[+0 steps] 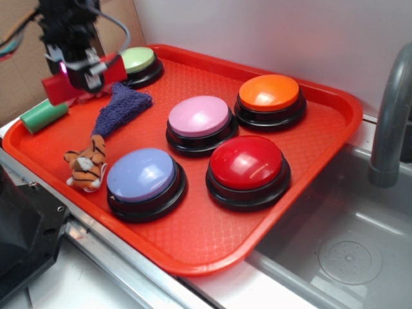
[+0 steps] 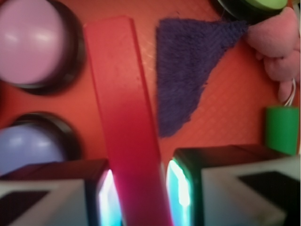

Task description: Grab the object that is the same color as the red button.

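The object, a small red rectangular block (image 1: 56,88), hangs a little above the red tray (image 1: 335,106) at the far left, and my gripper (image 1: 84,72) is shut on it. In the wrist view the block (image 2: 124,113) runs up between my two fingers, with the gripper (image 2: 139,197) closed around its middle. The red button (image 1: 246,162), a glossy dome on a black base, sits at the tray's front right, well away from the gripper. It does not show in the wrist view.
On the tray are a pink button (image 1: 198,117), blue button (image 1: 140,175), orange button (image 1: 269,92), green button (image 1: 138,59), purple cloth (image 1: 122,106), green cylinder (image 1: 44,116) and tiger toy (image 1: 85,168). A sink (image 1: 347,251) and faucet (image 1: 389,116) lie right.
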Available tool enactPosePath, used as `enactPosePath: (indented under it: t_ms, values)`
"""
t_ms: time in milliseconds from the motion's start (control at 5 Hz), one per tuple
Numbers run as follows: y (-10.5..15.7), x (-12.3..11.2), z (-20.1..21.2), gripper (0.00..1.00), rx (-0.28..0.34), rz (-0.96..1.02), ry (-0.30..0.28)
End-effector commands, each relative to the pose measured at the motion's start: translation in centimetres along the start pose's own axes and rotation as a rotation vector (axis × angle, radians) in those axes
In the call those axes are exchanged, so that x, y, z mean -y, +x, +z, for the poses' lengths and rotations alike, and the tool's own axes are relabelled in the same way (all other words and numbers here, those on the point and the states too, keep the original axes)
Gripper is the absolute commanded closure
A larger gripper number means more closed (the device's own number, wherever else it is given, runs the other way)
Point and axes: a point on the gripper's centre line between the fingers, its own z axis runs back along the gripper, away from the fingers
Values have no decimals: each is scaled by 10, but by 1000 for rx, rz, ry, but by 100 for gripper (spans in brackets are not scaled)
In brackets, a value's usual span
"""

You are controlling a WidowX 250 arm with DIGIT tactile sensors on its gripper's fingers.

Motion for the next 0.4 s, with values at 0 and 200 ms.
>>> enactPosePath:
  t_ms: [0, 200]
  values:
    - [-16, -7, 61, 100, 119, 90, 6]
    - [-25, -11, 66, 100, 113, 106, 5]
